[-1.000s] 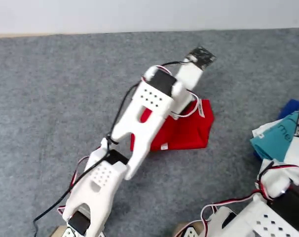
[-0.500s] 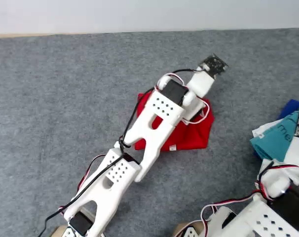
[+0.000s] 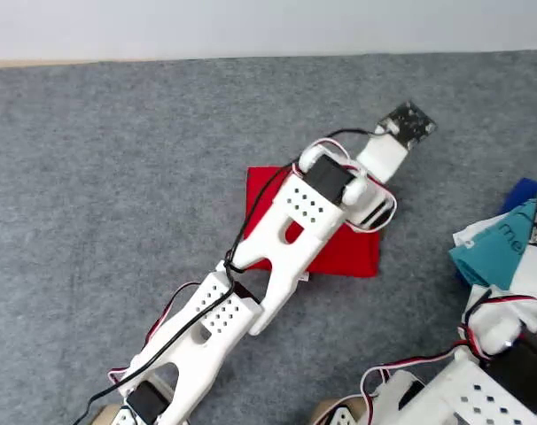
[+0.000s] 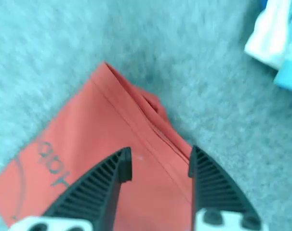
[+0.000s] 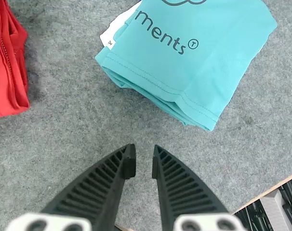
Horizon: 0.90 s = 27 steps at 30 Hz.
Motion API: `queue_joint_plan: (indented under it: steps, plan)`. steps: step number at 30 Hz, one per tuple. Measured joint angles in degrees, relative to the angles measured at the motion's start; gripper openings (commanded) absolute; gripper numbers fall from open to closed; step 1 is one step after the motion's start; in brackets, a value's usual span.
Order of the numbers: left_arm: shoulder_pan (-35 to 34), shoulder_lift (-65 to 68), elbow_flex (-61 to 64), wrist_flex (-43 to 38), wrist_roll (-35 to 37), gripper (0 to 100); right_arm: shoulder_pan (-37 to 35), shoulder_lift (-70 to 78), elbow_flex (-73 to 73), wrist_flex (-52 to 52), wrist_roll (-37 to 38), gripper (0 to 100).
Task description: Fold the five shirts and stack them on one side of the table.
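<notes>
A folded red shirt (image 3: 348, 248) lies mid-table on the grey cloth, with the left arm (image 3: 317, 195) stretched across it. My left gripper (image 4: 159, 163) hovers open just above the red shirt (image 4: 88, 139), near its folded corner, with nothing between the fingers. At the right edge of the table sits a stack of folded shirts, with a teal one (image 3: 497, 252) on top and white (image 3: 474, 232) and blue (image 3: 521, 193) below. My right gripper (image 5: 142, 161) is slightly open and empty over bare cloth, short of the teal shirt (image 5: 194, 53). The red shirt's edge (image 5: 6, 62) lies beside it.
The right arm's base (image 3: 490, 372) sits at the front right corner. The table's edge (image 5: 281, 192) runs across the lower right corner of the right wrist view. Grey cloth (image 3: 118, 177) stretches wide over the table's left half.
The left arm has swung right and stretched farther out over the red shirt. The right arm and the stack have not moved.
</notes>
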Motion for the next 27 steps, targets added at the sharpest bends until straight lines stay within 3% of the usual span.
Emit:
queue_joint_plan:
  steps: [4, 11, 15, 22, 27]
  plan:
    - [-3.52, 0.0, -4.22, 0.26, 0.0, 16, 0.0, 0.0, 0.0, 0.0, 0.0, 7.2]
    - [-14.77, 0.0, -4.48, 0.35, 0.0, 1, 0.0, 0.0, 0.0, 0.0, 0.0, 7.5]
    - [-20.66, -3.96, -2.02, 0.35, 0.0, 1, -1.93, 0.0, 0.0, 0.0, 0.0, 7.6]
    - [-29.8, -23.74, 19.87, 0.35, -1.41, 1, -16.97, 0.26, 4.04, 0.0, -0.53, 8.6]
    - [-39.03, -41.32, 41.05, 0.35, -4.66, 1, -28.84, 7.47, 7.3, -0.44, -7.91, 18.4]
